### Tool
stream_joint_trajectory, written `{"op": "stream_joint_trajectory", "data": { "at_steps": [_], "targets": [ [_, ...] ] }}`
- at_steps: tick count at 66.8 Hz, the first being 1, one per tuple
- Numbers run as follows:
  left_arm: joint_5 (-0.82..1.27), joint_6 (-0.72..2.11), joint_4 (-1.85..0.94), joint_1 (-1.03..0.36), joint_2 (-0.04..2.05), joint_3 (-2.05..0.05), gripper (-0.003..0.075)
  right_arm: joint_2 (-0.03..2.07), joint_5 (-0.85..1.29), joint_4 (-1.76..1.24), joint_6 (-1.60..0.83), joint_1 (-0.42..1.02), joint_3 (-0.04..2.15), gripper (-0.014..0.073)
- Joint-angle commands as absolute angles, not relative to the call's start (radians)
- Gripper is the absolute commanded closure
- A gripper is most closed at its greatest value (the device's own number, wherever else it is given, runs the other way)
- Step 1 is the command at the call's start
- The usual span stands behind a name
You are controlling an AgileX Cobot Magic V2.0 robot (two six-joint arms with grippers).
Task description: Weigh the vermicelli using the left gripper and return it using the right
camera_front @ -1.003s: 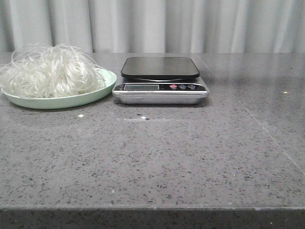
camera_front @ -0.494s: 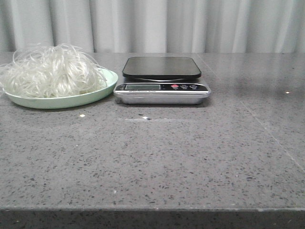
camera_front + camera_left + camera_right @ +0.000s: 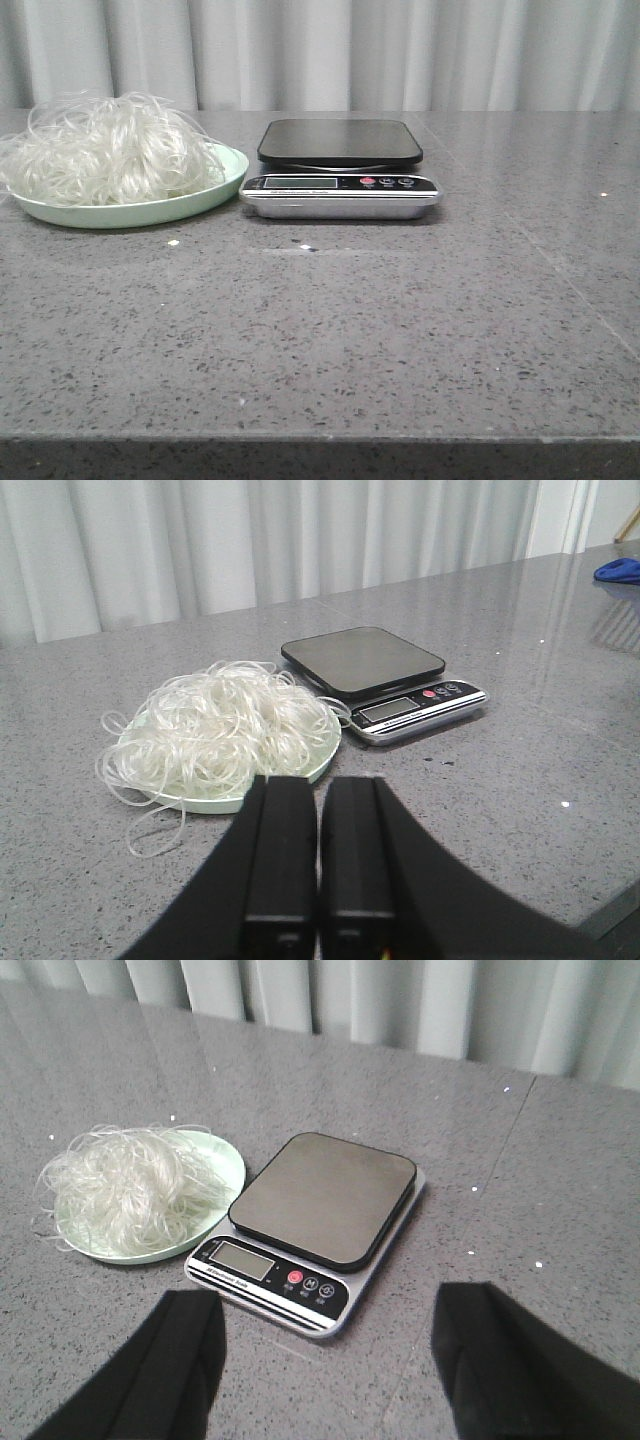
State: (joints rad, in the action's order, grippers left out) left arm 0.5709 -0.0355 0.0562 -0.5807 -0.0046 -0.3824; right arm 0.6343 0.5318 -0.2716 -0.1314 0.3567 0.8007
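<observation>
On the pale green plate [image 3: 215,195] the vermicelli [image 3: 105,150] lies unweighed, scale [image 3: 338,170] bare, left gripper [image 3: 318,865] pressed together, right gripper [image 3: 325,1360] spread wide.

Three cameras, all trained on the same plate and scale.

Your front view sits low at the desk [image 3: 330,340] edge, facing the curtain [image 3: 400,50], with the scale [image 3: 340,170] and plate [image 3: 200,195] far back. Your left wrist view looks across the desk over its closed hand [image 3: 318,850], plate nearest. Your right wrist view looks steeply down between its spread hand [image 3: 325,1360], close above the scale.
</observation>
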Motion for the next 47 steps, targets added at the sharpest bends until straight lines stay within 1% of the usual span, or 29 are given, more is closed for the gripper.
{"op": "stream_joint_trajectory", "data": {
  "at_steps": [1, 20, 29, 32, 35, 37, 40, 45, 46, 47],
  "targets": [
    [0.495, -0.043, 0.048, -0.586, -0.015, -0.407, 0.0594, 0.482, 0.377, -0.265, -0.146, 0.352, 0.688, 0.0050],
    [0.495, -0.043, 0.048, -0.586, -0.015, -0.407, 0.0594, 0.132, 0.195, -0.269, -0.146, 0.352, 0.393, 0.0050],
    [0.495, -0.043, 0.048, -0.586, -0.015, -0.407, 0.0594, 0.048, 0.095, -0.267, -0.146, 0.352, 0.290, 0.0050],
    [0.495, -0.043, 0.048, -0.586, -0.015, -0.407, 0.0594, 0.042, 0.071, -0.266, -0.146, 0.352, 0.271, 0.0064],
    [0.495, -0.043, 0.048, -0.586, -0.015, -0.407, 0.0594, 0.042, 0.056, -0.266, -0.146, 0.352, 0.261, 0.0116],
    [0.495, -0.043, 0.048, -0.586, -0.015, -0.407, 0.0594, 0.042, 0.049, -0.266, -0.146, 0.352, 0.255, 0.0176],
    [0.495, -0.043, 0.048, -0.586, -0.015, -0.407, 0.0594, 0.042, 0.050, -0.266, -0.146, 0.352, 0.250, 0.0303],
    [0.495, -0.043, 0.048, -0.586, -0.015, -0.407, 0.0594, 0.042, 0.069, -0.266, -0.146, 0.352, 0.249, 0.0476],
    [0.495, -0.043, 0.048, -0.586, -0.015, -0.407, 0.0594, 0.042, 0.071, -0.268, -0.146, 0.352, 0.249, 0.0473],
    [0.495, -0.043, 0.048, -0.586, -0.015, -0.407, 0.0594, 0.042, 0.076, -0.268, -0.146, 0.352, 0.249, 0.0453]
  ]
}}
